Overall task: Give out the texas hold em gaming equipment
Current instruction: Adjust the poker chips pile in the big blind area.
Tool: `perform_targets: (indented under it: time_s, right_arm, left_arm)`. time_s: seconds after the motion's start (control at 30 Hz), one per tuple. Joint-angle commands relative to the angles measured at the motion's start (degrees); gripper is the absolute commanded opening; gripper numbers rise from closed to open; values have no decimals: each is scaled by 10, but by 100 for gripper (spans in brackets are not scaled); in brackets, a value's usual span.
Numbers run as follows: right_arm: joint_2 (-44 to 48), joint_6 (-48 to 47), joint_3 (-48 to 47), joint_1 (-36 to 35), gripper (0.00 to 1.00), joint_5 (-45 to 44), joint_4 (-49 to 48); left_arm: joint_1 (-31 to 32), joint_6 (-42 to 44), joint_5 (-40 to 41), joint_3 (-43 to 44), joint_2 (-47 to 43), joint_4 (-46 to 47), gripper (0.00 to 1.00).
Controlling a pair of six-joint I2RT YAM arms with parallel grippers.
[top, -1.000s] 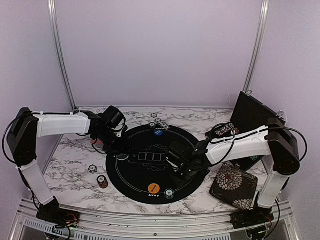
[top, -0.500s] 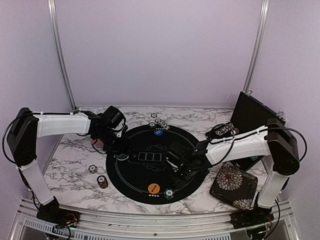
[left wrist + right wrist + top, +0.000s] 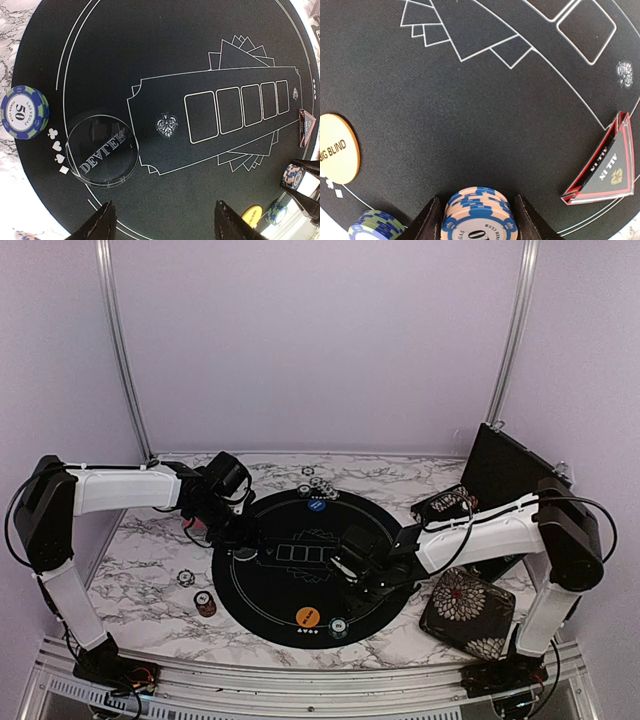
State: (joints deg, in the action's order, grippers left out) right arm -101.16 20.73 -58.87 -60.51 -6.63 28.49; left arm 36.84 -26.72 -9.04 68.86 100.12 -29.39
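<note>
A stack of blue-and-peach poker chips (image 3: 479, 215) stands on the round black mat (image 3: 470, 100) between the fingers of my right gripper (image 3: 477, 200). The jaws are open, with a thin gap on each side of the stack. The black, red-edged ALL IN triangle (image 3: 607, 170) lies just right of it, and the orange BIG BLIND disc (image 3: 337, 148) and a blue-green chip stack (image 3: 375, 227) lie to the left. My left gripper (image 3: 164, 207) hovers open and empty over the mat's left side. The DEALER disc (image 3: 102, 150) and a blue-green 50 stack (image 3: 24, 111) are just ahead of it.
Two more chip stacks (image 3: 186, 578) (image 3: 205, 602) sit on the marble left of the mat. More chips (image 3: 320, 483) and a blue disc (image 3: 317, 506) are at its far edge. A floral pouch (image 3: 467, 605) lies near right, a black case (image 3: 505, 480) far right, and red-backed cards (image 3: 447, 502) beside it.
My right jaws have spread slightly off the blue-and-peach stack, and that wrist has shifted a little right. The left arm has not moved.
</note>
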Motion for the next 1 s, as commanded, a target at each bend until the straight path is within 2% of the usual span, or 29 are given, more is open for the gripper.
perform_targets:
  time_s: [0.0,0.23,0.43,0.63,0.97]
  right_arm:
    - [-17,-24,25,0,47,5,-24]
    - [-15,-37,37,0,48,13,-40]
    - [-15,-52,45,1,42,28,-44]
    - [-14,-62,49,1,30,30,-41]
    - [-6,-76,66,1,26,59,-47]
  left_arm:
    - [2,6,-7,2,10,5,68]
    - [2,6,-8,3,10,4,68]
    - [2,6,-8,3,10,3,68]
    - [2,4,-7,2,10,2,68]
    - [2,5,-7,1,10,2,68]
